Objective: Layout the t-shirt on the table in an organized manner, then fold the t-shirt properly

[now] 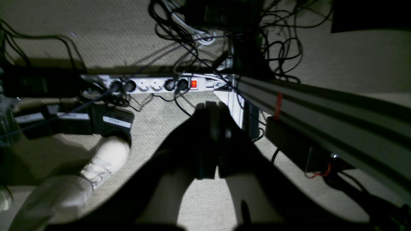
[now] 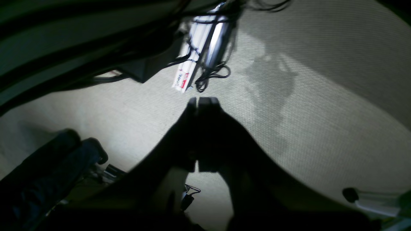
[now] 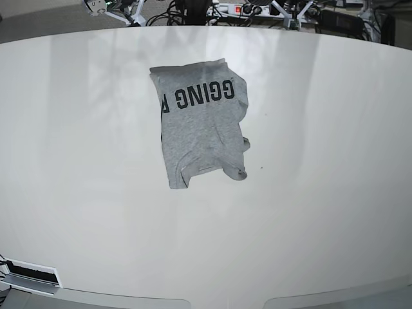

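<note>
You have the t-shirt [image 3: 201, 132] lying on the table [image 3: 335, 193], a little left of the middle and toward the far side. It is heather grey and it is not spread out: it is folded over on itself into a long, narrow shape that runs from far to near. On the far part you can read big black letters, "GGING", seen upside down, with one more letter cut off at the left fold. The near end is narrower, with a darker hem and a small bunch of cloth sticking out at the right. The table is glossy white, very wide, with curved edges, and the shirt covers only a small part of it.
</note>
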Tool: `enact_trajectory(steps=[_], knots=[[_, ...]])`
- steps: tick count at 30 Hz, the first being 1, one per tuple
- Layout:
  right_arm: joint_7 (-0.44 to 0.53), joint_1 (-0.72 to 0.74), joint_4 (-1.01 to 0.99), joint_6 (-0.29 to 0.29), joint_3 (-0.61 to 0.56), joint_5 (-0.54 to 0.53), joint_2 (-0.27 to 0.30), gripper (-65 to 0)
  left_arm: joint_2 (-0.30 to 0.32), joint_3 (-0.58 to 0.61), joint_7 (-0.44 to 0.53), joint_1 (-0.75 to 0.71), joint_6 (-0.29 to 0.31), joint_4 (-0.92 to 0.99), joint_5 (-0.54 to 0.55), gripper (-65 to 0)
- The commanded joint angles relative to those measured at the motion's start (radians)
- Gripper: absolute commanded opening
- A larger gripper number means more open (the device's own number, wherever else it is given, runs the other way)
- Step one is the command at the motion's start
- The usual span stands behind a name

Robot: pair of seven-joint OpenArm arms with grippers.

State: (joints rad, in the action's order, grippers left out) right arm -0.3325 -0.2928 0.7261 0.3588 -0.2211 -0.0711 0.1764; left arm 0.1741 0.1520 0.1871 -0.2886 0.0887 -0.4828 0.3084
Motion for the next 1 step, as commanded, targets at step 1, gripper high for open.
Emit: enact_trajectory(steps=[1], knots=[[0.002, 0.005, 0.005, 0.012, 0.002, -0.003, 0.006, -65.0, 0.009, -0.006, 0.016, -0.001, -0.008, -0.005, 0.020, -65.0]])
